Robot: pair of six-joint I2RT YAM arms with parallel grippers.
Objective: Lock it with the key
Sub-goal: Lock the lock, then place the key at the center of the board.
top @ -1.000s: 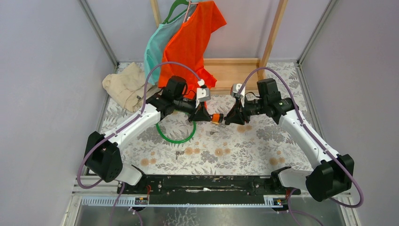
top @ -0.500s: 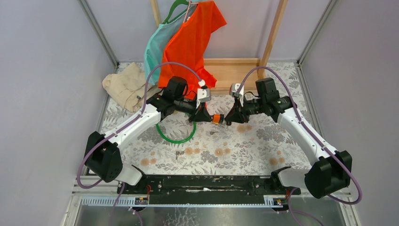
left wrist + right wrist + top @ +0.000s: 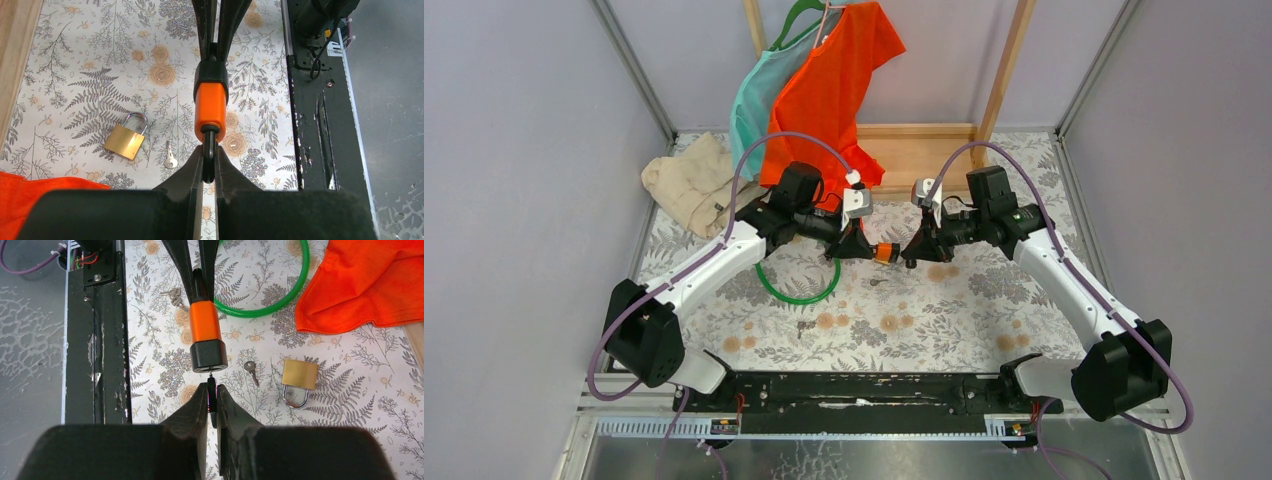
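Above mid-table, beyond the arm bases, an orange and black padlock is held level in the air between both grippers. The left gripper (image 3: 209,156) is clamped on its black loop. The right gripper (image 3: 211,396) pinches the black head of the key, whose thin blade is at the keyhole in the black cap at the other end. On the table (image 3: 944,320) below lie a brass padlock (image 3: 299,376), a bare key (image 3: 251,369) just beside it, and a key bunch (image 3: 172,295) well apart. A green ring (image 3: 799,285) lies under the left arm. Farther back are a beige cloth (image 3: 689,180) and hanging orange (image 3: 834,80) and teal (image 3: 759,105) shirts.
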